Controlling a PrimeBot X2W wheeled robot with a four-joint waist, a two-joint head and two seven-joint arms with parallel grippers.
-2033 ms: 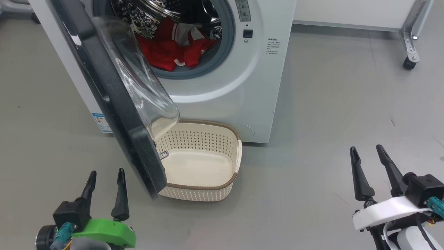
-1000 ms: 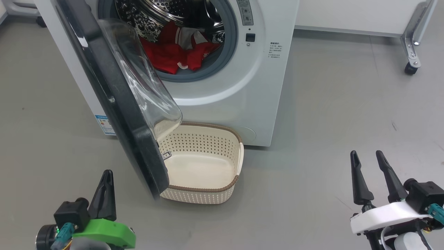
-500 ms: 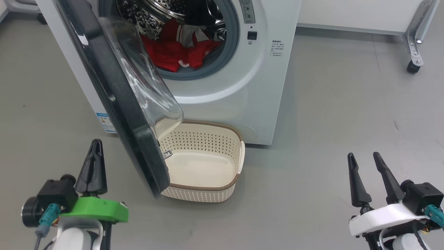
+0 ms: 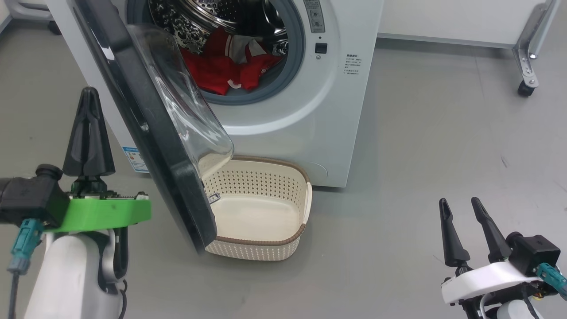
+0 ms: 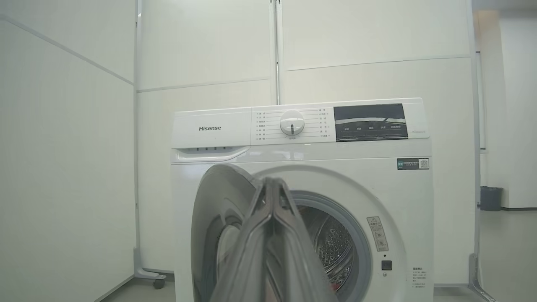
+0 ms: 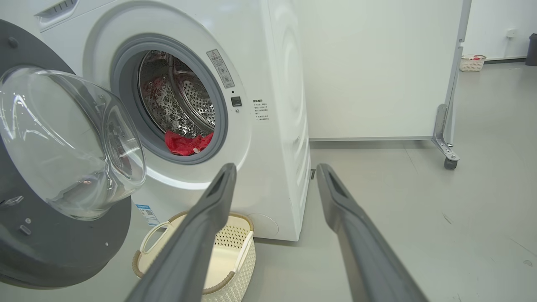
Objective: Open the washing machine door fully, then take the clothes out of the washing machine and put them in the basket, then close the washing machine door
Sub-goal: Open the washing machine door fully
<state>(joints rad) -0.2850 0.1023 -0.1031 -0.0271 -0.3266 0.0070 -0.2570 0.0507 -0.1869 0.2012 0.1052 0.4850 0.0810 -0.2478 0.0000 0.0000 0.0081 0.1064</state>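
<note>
The white washing machine (image 4: 310,110) stands ahead with its door (image 4: 146,128) swung partly open, black rim toward me and clear glass bowl (image 4: 186,106) bulging over the basket. Red clothes (image 4: 221,66) with white trim lie in the steel drum. The cream basket (image 4: 261,212) sits empty on the floor below the opening, partly behind the door. My left gripper (image 4: 88,95) is shut, raised left of the door's outer face, apart from it. My right gripper (image 4: 458,206) stands open low on the right, holding nothing. The left wrist view looks at the washing machine (image 5: 302,167) past shut fingers (image 5: 272,235).
A white partition on a castor foot (image 4: 527,79) stands at the right behind the machine. Grey floor spreads right of the machine and in front of the basket. Another small basket (image 6: 472,63) sits far off by the back wall.
My left gripper closed and then rose and moved forward, up beside the door's outer face. The right gripper sank a little, still open. The door, clothes and basket stayed put.
</note>
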